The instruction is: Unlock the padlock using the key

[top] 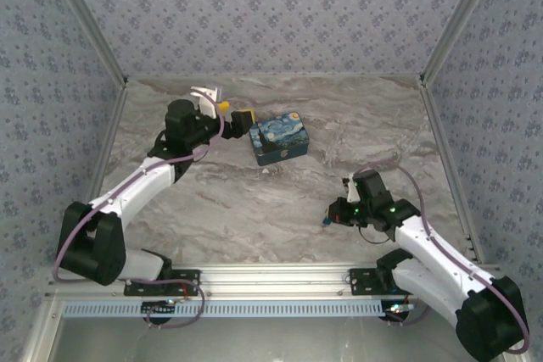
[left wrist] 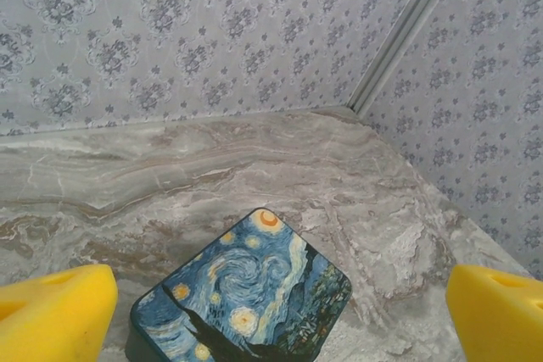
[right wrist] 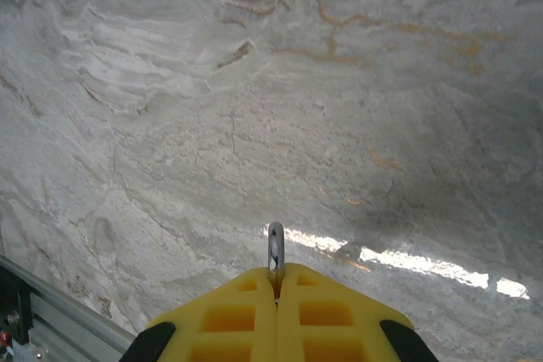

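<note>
Right gripper [right wrist: 276,281] pinches padlock [right wrist: 276,247]; left gripper [left wrist: 271,315] (spread) faces painted box [left wrist: 246,298].

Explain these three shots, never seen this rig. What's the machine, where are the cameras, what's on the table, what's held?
Two robot arms are bolted at the near edge of a marble-patterned table, each ending in a two-finger pincer with yellow pads.

The wide picture comes from a fixed camera above and behind the arms. The other two come from cameras on the wrists, looking out past each arm's own fingers.

On the table stands a small box printed with a starry-night painting. The left pincer is open, its pads well above the table, not touching the box.

The right pincer is shut on a silver metal loop, which looks like the shackle of the padlock; the overhead view shows a speck of blue at the fingertips there. I cannot make out a key in these pictures.
</note>
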Controlling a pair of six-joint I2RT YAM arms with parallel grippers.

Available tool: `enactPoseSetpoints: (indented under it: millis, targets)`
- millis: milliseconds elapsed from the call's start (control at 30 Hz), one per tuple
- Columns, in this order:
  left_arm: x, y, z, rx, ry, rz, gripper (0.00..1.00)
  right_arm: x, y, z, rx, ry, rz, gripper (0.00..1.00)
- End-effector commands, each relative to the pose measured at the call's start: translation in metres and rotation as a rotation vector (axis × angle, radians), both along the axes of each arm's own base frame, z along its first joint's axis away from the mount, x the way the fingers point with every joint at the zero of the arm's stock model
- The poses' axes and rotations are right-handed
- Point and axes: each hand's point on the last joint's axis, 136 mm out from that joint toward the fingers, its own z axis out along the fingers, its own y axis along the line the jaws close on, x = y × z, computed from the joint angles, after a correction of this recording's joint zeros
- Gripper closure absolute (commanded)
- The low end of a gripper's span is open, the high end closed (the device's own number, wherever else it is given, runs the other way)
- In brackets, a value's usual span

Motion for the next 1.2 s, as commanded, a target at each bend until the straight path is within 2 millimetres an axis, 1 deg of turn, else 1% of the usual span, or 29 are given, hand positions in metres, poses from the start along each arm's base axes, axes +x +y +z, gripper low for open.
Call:
enactPoseSetpoints:
  millis: [0, 200, 267, 633, 767, 833, 967, 1033, 1167]
  targets:
    - [-0.003, 0.003, 0.012, 0.013, -0.035, 0.007, 0.01, -0.005, 0.005, -0.006, 0.020, 0.036, 0.014, 0.98]
    - [-0.002, 0.003, 0.011, 0.015, -0.023, 0.014, 0.01, -0.007, 0.006, -0.019, 0.007, 0.057, 0.020, 0.98]
    - [-0.001, 0.003, 0.008, 0.018, -0.014, 0.017, 0.01, -0.007, 0.005, -0.022, 0.000, 0.059, 0.018, 0.98]
    - [-0.001, 0.005, 0.007, 0.019, -0.001, 0.026, 0.01, 0.001, 0.006, -0.032, -0.027, 0.059, 0.008, 0.97]
    - [-0.001, 0.005, 0.005, 0.020, 0.006, 0.026, 0.01, 0.005, 0.008, -0.036, -0.030, 0.059, 0.010, 0.96]
    - [-0.001, 0.005, 0.005, 0.021, 0.007, 0.026, 0.00, 0.007, 0.006, -0.038, -0.044, 0.063, 0.002, 0.92]
    - [-0.002, 0.005, 0.003, 0.027, 0.013, 0.022, 0.00, 0.015, 0.002, -0.038, -0.075, 0.038, -0.022, 0.76]
    - [-0.002, 0.005, 0.003, 0.030, 0.014, 0.024, 0.00, 0.019, 0.001, -0.034, -0.081, 0.020, -0.028, 0.72]
    - [-0.004, 0.007, 0.003, 0.039, 0.014, 0.029, 0.01, 0.027, -0.006, -0.023, -0.119, -0.025, -0.048, 0.67]
